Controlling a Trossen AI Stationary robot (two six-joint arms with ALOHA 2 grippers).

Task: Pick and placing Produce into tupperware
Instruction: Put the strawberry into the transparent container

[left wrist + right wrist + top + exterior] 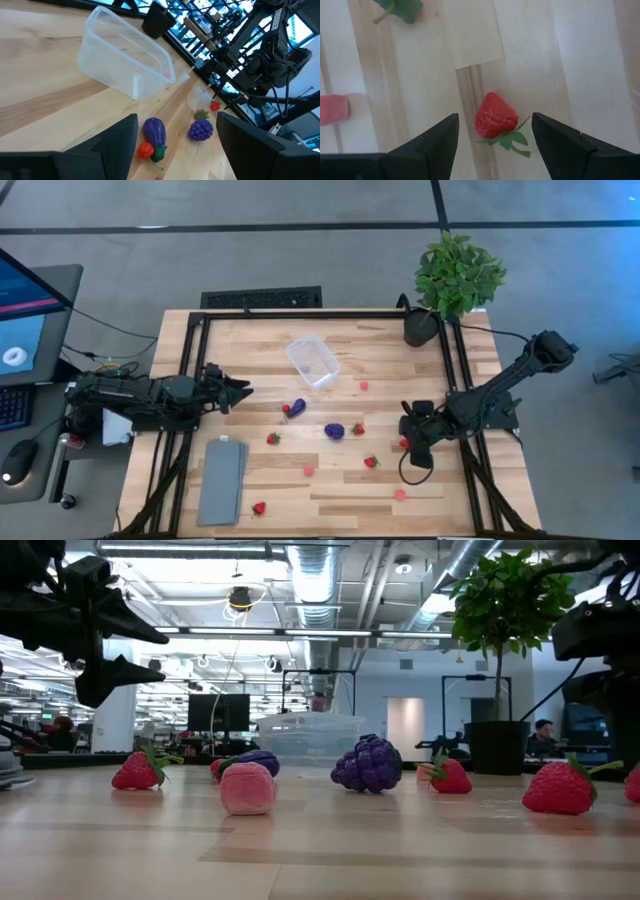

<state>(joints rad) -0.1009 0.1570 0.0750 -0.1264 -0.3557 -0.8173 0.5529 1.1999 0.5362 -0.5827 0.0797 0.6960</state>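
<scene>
Your wooden surface (330, 490) carries everything, listed here by size. The flat grey slab (222, 481) lies at the near left corner. A potted plant (452, 280) stands at the far right corner.

The left arm reaches in from the left edge. Its jaws (240, 392) stand wide apart with nothing between them, pointing toward the middle of the surface.

The right arm comes in from the right. Its jaws (492, 135) are partly spread and point straight down over a strawberry (494, 118), which lies on the surface between the two fingers; you cannot tell whether either finger touches it.

The tupperware (313, 360) sits upright at the far centre, well apart from both arms; nothing lies inside.

The produce is scattered loose over the near half. The grape cluster (334, 430) is at the centre, with a strawberry (358, 428) just beside it. The eggplant (298, 408) lies between the tub and the grapes, with a small red piece (145, 149) touching it. More strawberries (259, 507) and small pink pieces (400, 494) lie nearer the front edge.
</scene>
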